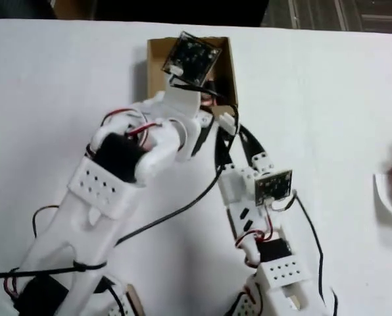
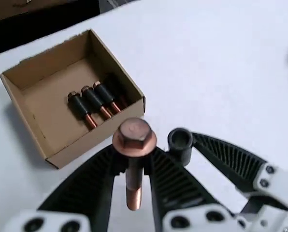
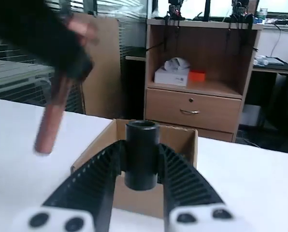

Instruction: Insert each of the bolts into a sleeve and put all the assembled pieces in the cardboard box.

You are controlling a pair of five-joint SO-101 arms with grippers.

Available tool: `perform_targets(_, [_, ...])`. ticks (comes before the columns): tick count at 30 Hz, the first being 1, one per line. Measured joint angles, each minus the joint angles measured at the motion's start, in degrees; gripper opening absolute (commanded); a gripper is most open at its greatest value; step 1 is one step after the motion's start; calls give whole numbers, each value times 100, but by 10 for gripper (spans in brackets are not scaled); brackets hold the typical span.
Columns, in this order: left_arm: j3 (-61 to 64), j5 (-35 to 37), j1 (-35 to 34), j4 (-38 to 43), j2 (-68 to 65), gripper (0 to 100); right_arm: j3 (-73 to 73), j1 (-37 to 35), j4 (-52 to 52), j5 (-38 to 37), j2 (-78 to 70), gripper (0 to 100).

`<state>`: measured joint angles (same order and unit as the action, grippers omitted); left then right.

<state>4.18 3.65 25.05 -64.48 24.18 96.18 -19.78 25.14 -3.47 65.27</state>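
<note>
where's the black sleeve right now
Right wrist view: the black sleeve stands upright in the right gripper, in front of the cardboard box, beside the bolt.

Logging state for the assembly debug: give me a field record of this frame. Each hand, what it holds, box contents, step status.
left hand: shut on copper bolt, head up, shank down
right hand: shut on black sleeve, upright, open end up
bolt vs sleeve: side by side, apart, not yet inserted
cardboard box: on white table, beyond both hands
box contents: four assembled pieces, lying side by side
</note>
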Motion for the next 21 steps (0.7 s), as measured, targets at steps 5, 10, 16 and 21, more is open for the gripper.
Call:
perform_targets(5, [-176,35,-9,554,-273,24,-79,-26,879,-264,-1029,21])
perform_targets(10, [-176,35,0,1240,-281,24,-141,-35,1952,-325,-2259,21])
perform_targets(16, [378,35,0,2233,-281,24,-149,-35,2664,-325,-2936,21])
perform_targets(21, [1178,35,0,3095,-281,24,-334,-35,2734,-325,-3007,21])
